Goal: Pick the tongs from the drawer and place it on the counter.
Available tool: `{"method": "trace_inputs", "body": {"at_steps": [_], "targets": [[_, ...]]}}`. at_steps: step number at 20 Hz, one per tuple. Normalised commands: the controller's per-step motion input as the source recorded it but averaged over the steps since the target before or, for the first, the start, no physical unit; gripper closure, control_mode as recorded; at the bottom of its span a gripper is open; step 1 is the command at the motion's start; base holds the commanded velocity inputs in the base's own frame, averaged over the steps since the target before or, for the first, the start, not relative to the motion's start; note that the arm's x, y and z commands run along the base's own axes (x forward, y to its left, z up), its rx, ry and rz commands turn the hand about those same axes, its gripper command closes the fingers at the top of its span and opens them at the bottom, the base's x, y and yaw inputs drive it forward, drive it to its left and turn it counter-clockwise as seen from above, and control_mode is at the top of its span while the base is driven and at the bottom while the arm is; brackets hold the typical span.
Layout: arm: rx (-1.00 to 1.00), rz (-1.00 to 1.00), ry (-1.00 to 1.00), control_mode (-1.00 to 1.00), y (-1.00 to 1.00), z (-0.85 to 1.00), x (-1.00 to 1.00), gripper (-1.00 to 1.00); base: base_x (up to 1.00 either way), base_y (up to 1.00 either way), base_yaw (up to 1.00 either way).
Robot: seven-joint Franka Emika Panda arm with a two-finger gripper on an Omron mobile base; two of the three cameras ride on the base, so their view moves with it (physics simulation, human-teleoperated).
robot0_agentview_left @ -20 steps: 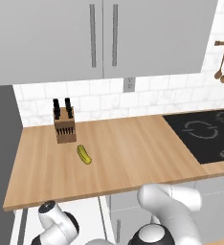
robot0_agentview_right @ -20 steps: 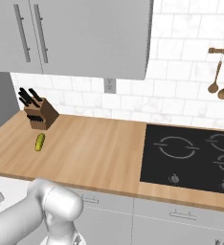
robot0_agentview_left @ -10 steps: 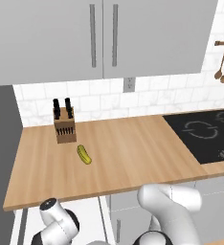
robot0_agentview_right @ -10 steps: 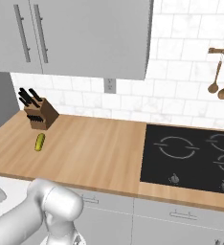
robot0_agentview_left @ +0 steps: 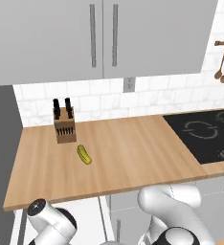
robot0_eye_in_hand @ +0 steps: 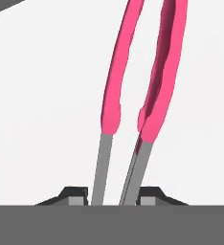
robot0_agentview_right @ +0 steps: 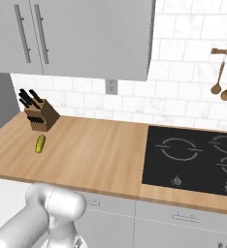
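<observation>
The tongs (robot0_eye_in_hand: 133, 95) lie lengthwise in the hand view, with pink handle and tips running away from me and two grey metal arms coming down between my fingertips. My gripper (robot0_eye_in_hand: 114, 197) is shut on those grey arms, one dark fingertip (robot0_eye_in_hand: 78, 196) tight on each side. Behind them is the plain white floor of the drawer (robot0_eye_in_hand: 37, 95). The open drawer's white inside (robot0_agentview_left: 85, 215) also shows below the front edge of the wooden counter (robot0_agentview_left: 133, 148), where my arm reaches down. The counter (robot0_agentview_right: 96, 150) spans the middle of the right base view.
A knife block (robot0_agentview_left: 65, 125) stands at the counter's back left, and a yellow-green pickle-like item (robot0_agentview_left: 84, 154) lies just in front of it. The black cooktop (robot0_agentview_right: 193, 155) takes up the right end. Wooden spoons (robot0_agentview_right: 222, 72) hang on the wall above it.
In the left base view, the arm's wrist has shifted slightly left, and its black-ringed lower link right. Nothing on the counter has moved.
</observation>
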Motion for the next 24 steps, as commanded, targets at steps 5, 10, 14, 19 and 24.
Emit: {"method": "trace_inputs", "body": {"at_steps": [5, 10, 14, 19, 24], "targets": [[0.0, -0.03, -0.34, -1.0, 0.02, 1.0, 0.32, 1.0, 0.0, 0.0, 0.0], [0.0, -0.15, -0.18, -1.0, 0.16, 1.0, 0.91, 1.0, 0.0, 0.0, 0.0], [0.0, -0.19, -0.07, -1.0, 0.34, 1.0, 1.0, 1.0, 0.0, 0.0, 0.0], [0.0, -0.16, 0.01, -1.0, 0.23, 0.68, 1.0, 1.0, 0.0, 0.0, 0.0], [0.0, -0.04, 0.05, -1.0, -0.05, -0.24, 1.0, 1.0, 0.0, 0.0, 0.0]]}}
